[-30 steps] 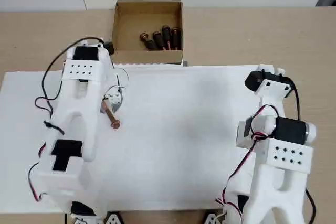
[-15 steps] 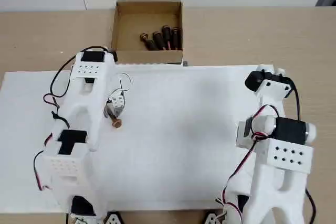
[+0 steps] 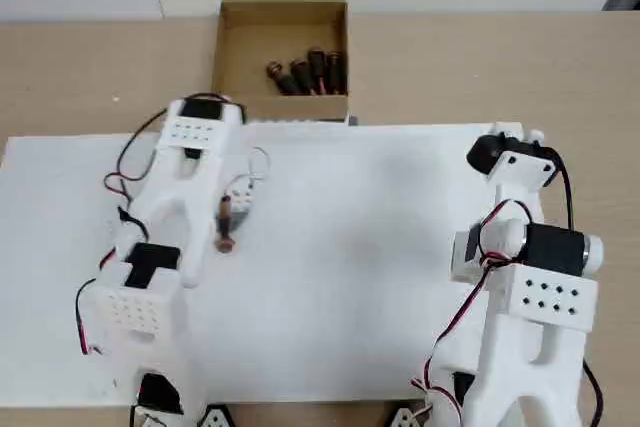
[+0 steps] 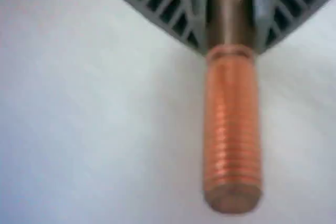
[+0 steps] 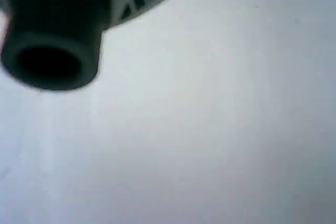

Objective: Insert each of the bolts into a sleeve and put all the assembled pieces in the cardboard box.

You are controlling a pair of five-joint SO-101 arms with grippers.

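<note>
Counter (image 3: 450, 57): wooden, with a white sheet (image 3: 370, 247); cardboard box (image 3: 283, 7) at the far edge.
Left pincer (image 3: 235, 205): clenched on bolt (image 4: 232, 129), over the sheet's left part.
Right pincer (image 3: 495, 154): grasping sleeve (image 5: 52, 51) near the sheet's right edge.
Advice: bring the axes into line before pushing the threaded tip into the bore.

assembled pieces (image 3: 317, 69): 4 | bolt (image 4: 232, 129): 1 | sleeve (image 5: 52, 51): 1 | cardboard box (image 3: 283, 8): 1

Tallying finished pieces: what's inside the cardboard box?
Four dark pieces lie side by side in the cardboard box, against its near wall. That wall hides their lower ends.
</note>
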